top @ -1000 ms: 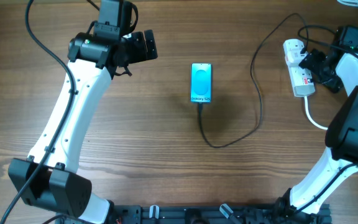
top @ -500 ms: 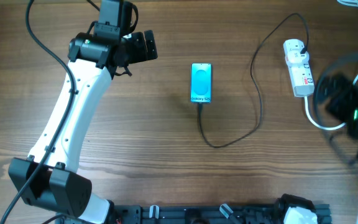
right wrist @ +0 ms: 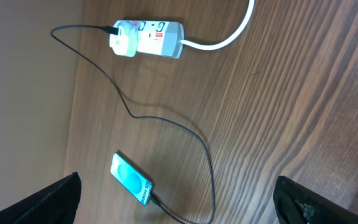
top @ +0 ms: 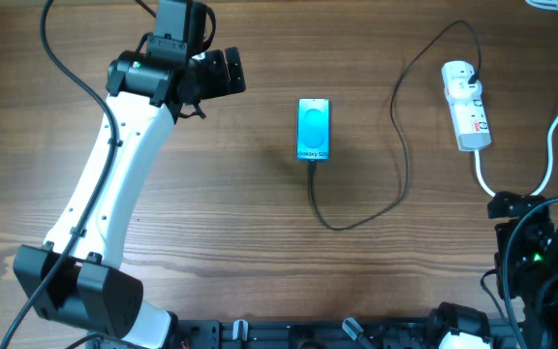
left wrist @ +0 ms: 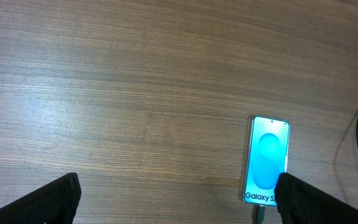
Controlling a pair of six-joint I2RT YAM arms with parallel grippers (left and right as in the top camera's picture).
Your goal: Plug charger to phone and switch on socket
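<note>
Only overhead, right wrist — socket (top: 465,107).

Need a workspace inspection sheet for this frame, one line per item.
Surface: wooden table, bare grain.
Job's things: phone flat, screen lit; charger tip at its bottom edge, looks plugged in; socket, switch state unreadable.
Clutter: nothing seen.
Grippers: left gripper and right gripper open, holding nothing.
Cables: charger curves from phone to the plug in the socket; white lead leaves socket.
Surroundings: nothing seen.
</note>
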